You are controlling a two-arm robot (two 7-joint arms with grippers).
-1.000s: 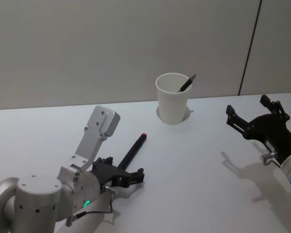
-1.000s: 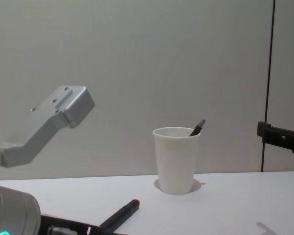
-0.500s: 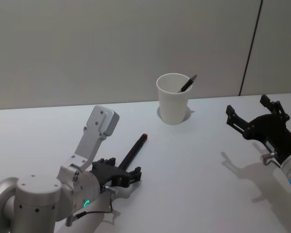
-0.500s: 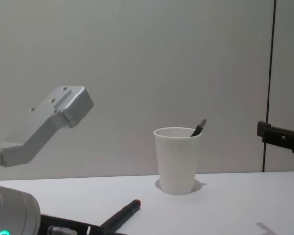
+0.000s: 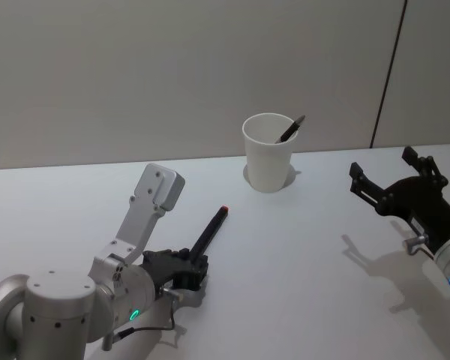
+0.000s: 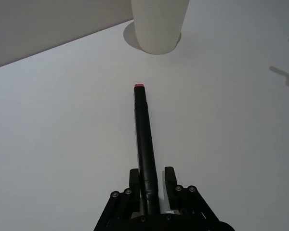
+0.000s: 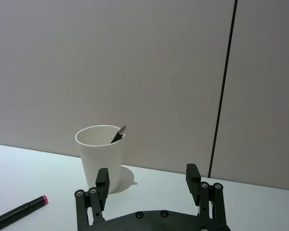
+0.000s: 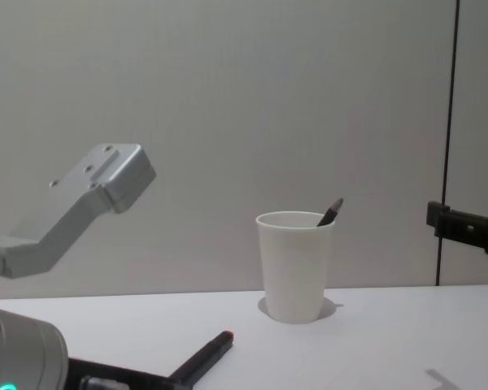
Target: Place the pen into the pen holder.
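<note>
Pen (image 5: 211, 229) is seen lying flat on the table (image 5: 307, 247), on the robot's side of the pen holder (image 5: 268, 161) and off to its left. Its red-capped end is pointed roughly at the pen holder, with a clear stretch of bare table left between them.

The end farthest from the pen holder is about to be pinched by the left gripper (image 6: 151, 175). Its two fingers are closing in on the barrel from either side, and nothing looks lifted off the table yet.

The right gripper (image 7: 147, 172) is held spread wide with nothing in it, parked well to the right of the pen holder.

Handling-wise, the pen is probably light and stiff, with a smooth round barrel, so some slipping or swivelling in the pinch should be expected. Since it's being grabbed at the very tail, most of its length is left hanging out front, and droop or twisting could be seen once it's raised. A hold nearer the middle would likely be steadier.

The pen holder is judged to be light and easily knocked over. A second pen (image 5: 289, 130) is already leaned against its rim, so the opening is partly taken.
</note>
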